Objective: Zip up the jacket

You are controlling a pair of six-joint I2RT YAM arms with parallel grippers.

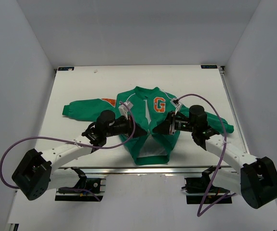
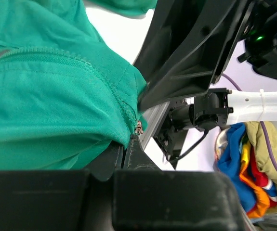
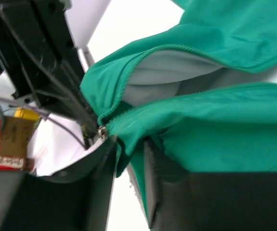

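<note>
The green jacket [image 1: 145, 120] lies on the white table [image 1: 80, 86], collar away from me, with its orange G patch [image 1: 160, 104] up. Below the chest its front gapes and shows pale lining [image 1: 150, 144]. My left gripper [image 1: 139, 130] is shut on the jacket [image 2: 46, 110] at the front edge, just under a small metal zipper piece [image 2: 138, 128]. My right gripper [image 1: 162, 129] faces it from the other side. Its jaws stand apart, and a loose fold of the jacket [image 3: 215, 130] hangs between them. A metal zipper piece [image 3: 101, 131] sits by its left finger [image 3: 107, 159].
The jacket's sleeves [image 1: 83, 108] spread out to both sides. An aluminium rail [image 1: 143, 169] runs along the table's near edge. A heap of coloured clothes [image 2: 246, 163] lies off the table. White walls [image 1: 13, 72] close in the left, right and back.
</note>
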